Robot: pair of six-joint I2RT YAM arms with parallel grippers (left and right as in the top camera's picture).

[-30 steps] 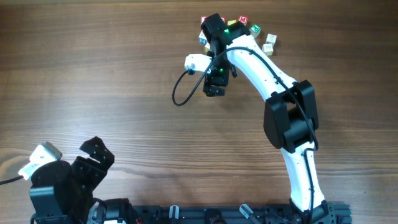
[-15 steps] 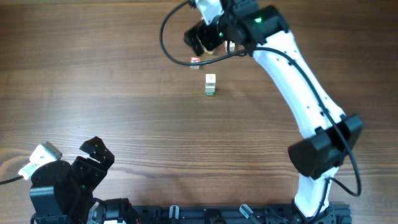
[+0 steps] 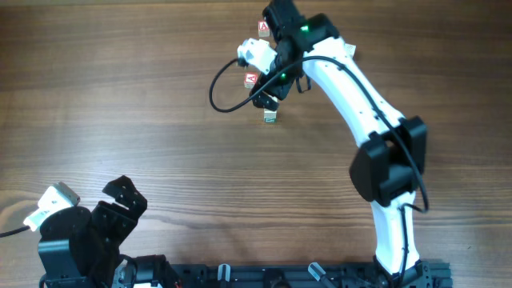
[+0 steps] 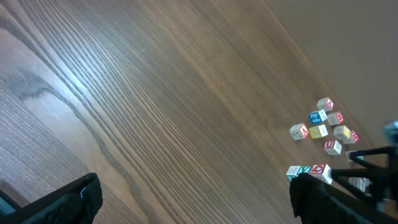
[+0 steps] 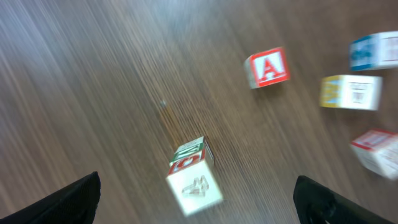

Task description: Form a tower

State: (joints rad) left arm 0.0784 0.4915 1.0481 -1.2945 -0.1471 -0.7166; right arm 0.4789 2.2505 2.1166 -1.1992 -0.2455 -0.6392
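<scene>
Wooden tower (image 5: 191,173) stands apart from the loose cubes (image 5: 267,67), likely for clearance; right fingers (image 5: 71,202) spread empty above it, left fingers (image 4: 65,202) spread idle.

The right arm (image 3: 352,88) stretches from the near edge to the far middle of the table (image 3: 112,96). Its gripper (image 3: 269,98) hangs over the tower (image 3: 270,118), hiding all but a pale, green-printed bottom part. A red-lettered cube (image 3: 251,78) lies just left of that gripper, and a second red cube (image 3: 263,28) sits farther back. A black cable (image 3: 214,90) loops leftward. The left gripper (image 3: 122,200) sits at the near left corner, jaws apart.
</scene>
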